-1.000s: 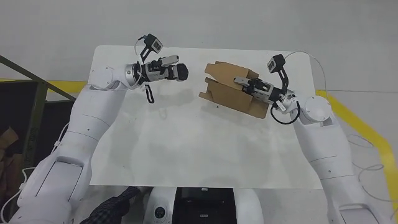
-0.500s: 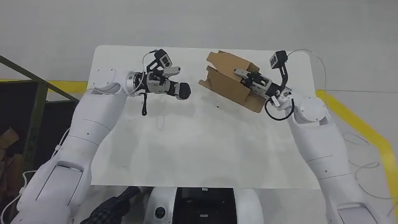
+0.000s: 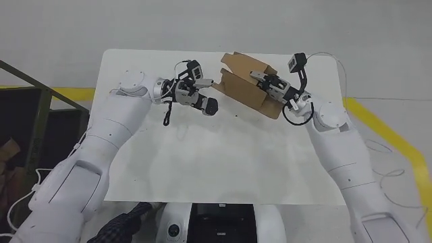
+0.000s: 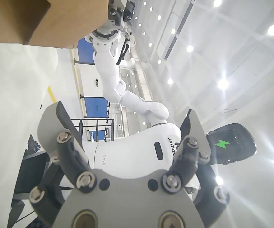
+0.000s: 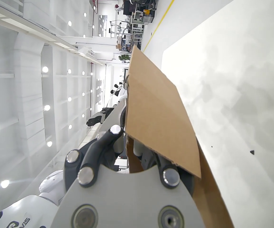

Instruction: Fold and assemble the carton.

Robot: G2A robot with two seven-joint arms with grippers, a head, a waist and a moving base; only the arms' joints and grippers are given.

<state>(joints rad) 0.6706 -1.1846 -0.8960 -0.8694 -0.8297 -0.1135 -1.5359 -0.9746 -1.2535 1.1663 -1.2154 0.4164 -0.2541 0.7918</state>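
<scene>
Mid-fold, with the half-formed carton (image 3: 246,89) clamped by one wall in the right tool (image 3: 260,78) and apparently lifted clear of the far right side of the table (image 3: 169,162), left tool (image 4: 125,113) spread apart and empty just beside its loose end flaps (image 4: 44,12), likely next to press them shut.

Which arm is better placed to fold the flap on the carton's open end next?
Probably left. The left end effector is open, empty and close beside the carton's open end, while the right end effector is clamped on the carton's wall and looks needed to steady it.
</scene>
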